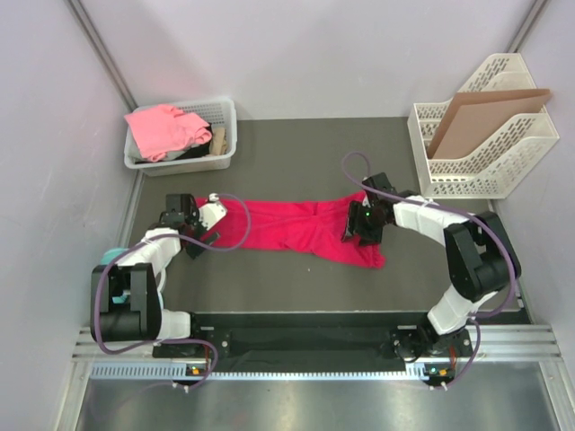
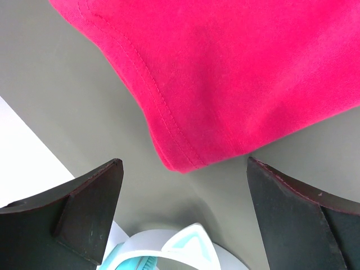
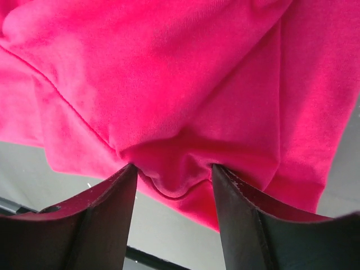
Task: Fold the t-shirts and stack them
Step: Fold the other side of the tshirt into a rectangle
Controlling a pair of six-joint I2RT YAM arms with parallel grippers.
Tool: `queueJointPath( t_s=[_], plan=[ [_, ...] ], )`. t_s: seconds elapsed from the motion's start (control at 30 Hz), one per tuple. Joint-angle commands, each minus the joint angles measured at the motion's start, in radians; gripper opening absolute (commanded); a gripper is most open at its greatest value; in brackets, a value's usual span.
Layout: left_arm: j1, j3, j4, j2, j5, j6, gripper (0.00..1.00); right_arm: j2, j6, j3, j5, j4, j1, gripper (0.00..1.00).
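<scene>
A crimson-red t-shirt lies stretched out sideways in the middle of the dark table. My left gripper is at its left end, open wide; in the left wrist view a hemmed corner of the shirt lies just ahead of the left gripper, touching neither finger. My right gripper is low over the shirt's right end. There a fold of the red cloth bulges between the fingers of the right gripper, which stand partly apart against its sides. A salmon-pink t-shirt lies crumpled in a white basket.
Teal and white cat-ear headphones lie on the table just behind my left fingers, by the left arm. A white file rack holding a brown cardboard sheet stands at the back right. Walls close in on both sides.
</scene>
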Motion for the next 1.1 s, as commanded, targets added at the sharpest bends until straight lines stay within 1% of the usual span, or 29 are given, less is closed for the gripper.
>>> queueJointPath(
  t_s=[0.0, 0.07, 0.23, 0.4, 0.43, 0.47, 0.5, 0.57, 0.6, 0.63, 0.67, 0.7, 0.73, 0.8, 0.97, 1.07],
  plan=[
    [0.031, -0.05, -0.083, 0.028, -0.025, 0.043, 0.97, 0.039, -0.025, 0.016, 0.101, -0.016, -0.012, 0.56],
    [0.07, -0.055, -0.076, 0.031, -0.022, 0.069, 0.97, 0.028, -0.036, -0.019, 0.154, -0.047, -0.034, 0.56],
    [0.165, -0.023, -0.077, 0.079, -0.001, 0.124, 0.96, -0.029, -0.059, -0.076, 0.204, -0.082, -0.083, 0.56],
    [0.181, -0.001, -0.092, 0.071, 0.03, 0.117, 0.96, -0.058, -0.079, -0.078, 0.264, -0.12, -0.118, 0.56],
    [0.18, 0.02, -0.106, 0.067, 0.04, 0.106, 0.96, -0.059, -0.082, -0.078, 0.264, -0.122, -0.124, 0.56],
    [0.181, 0.039, -0.153, 0.062, 0.044, 0.095, 0.96, -0.061, -0.084, -0.073, 0.255, -0.12, -0.129, 0.56],
    [0.181, 0.062, -0.183, 0.047, 0.114, 0.062, 0.97, -0.058, -0.085, -0.068, 0.25, -0.122, -0.126, 0.56],
    [0.181, 0.143, -0.249, 0.03, 0.172, 0.025, 0.97, -0.056, -0.084, -0.053, 0.227, -0.123, -0.127, 0.56],
    [0.181, 0.172, -0.299, 0.018, 0.203, -0.018, 0.98, -0.065, -0.081, -0.049, 0.218, -0.122, -0.126, 0.56],
    [0.183, 0.23, -0.321, 0.011, 0.267, -0.045, 0.98, -0.07, -0.078, -0.042, 0.216, -0.122, -0.126, 0.56],
    [0.183, 0.256, -0.333, 0.019, 0.301, -0.1, 0.99, -0.078, -0.073, -0.032, 0.192, -0.125, -0.12, 0.56],
    [0.186, 0.283, -0.368, 0.028, 0.333, -0.125, 0.99, -0.091, -0.073, -0.026, 0.193, -0.128, -0.115, 0.56],
    [0.184, 0.333, -0.385, 0.042, 0.393, -0.15, 0.99, -0.092, -0.073, -0.012, 0.196, -0.142, -0.11, 0.56],
    [0.189, 0.407, -0.418, 0.1, 0.432, -0.231, 0.99, -0.102, -0.078, -0.001, 0.207, -0.156, -0.098, 0.56],
    [0.229, 0.482, -0.454, 0.246, 0.537, -0.332, 0.99, -0.13, -0.084, -0.021, 0.241, -0.163, -0.095, 0.56],
    [0.232, 0.505, -0.496, 0.309, 0.603, -0.34, 0.99, -0.135, -0.082, -0.042, 0.239, -0.151, -0.095, 0.56]
  ],
)
